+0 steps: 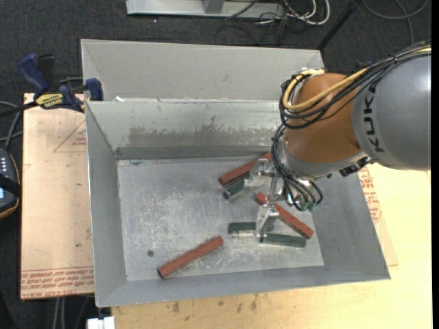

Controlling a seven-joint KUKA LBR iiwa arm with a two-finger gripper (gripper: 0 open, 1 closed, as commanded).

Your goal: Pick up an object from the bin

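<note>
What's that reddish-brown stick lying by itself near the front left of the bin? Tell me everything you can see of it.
The reddish-brown stick is a long, slim, straight bar with squared ends and a dull surface; its material cannot be told. It lies flat and slanted on the scuffed grey floor of the bin, left end nearer the front wall. Only the floor touches it; the other sticks lie apart, to its right.
</note>
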